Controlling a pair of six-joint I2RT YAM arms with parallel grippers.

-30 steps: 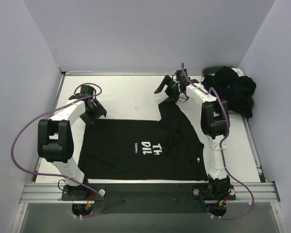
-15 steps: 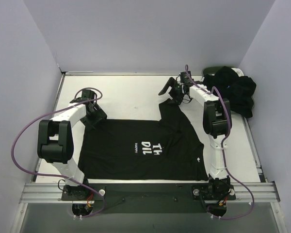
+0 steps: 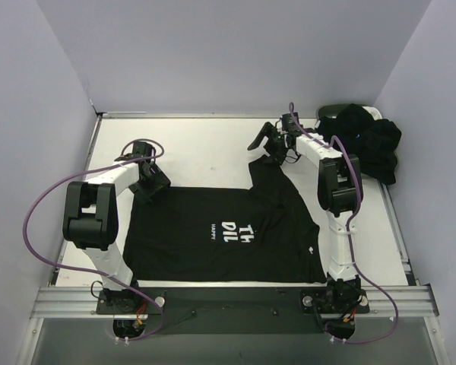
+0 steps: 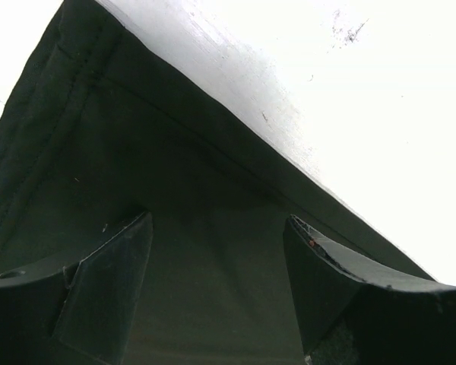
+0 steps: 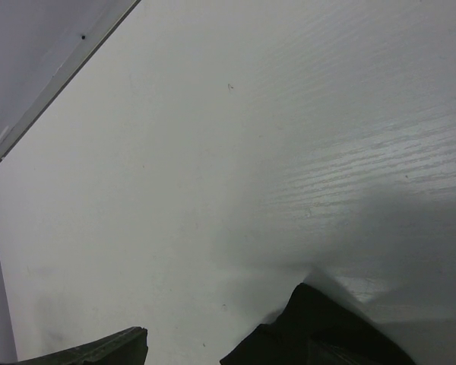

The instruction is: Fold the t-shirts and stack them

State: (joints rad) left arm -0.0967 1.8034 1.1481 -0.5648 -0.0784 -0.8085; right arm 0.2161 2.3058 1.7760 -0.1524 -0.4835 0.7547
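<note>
Black short-sleeved cloth t-shirt with white lettering lies flat at the white table's six o'clock. The left gripper has sunk onto its ten-o'clock corner, jaws spread over the hem, ready to pinch. The right gripper, likewise spread, hovers by the one-o'clock sleeve.

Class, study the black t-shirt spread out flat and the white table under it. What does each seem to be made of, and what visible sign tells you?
Black t-shirt: soft knit cloth, probably cotton, matte. It lies limp with wrinkles, and rows of stitching edge it in the left wrist view.
Table: hard white board, perhaps painted or laminated. It shows faint streaks and a soft sheen.
</note>
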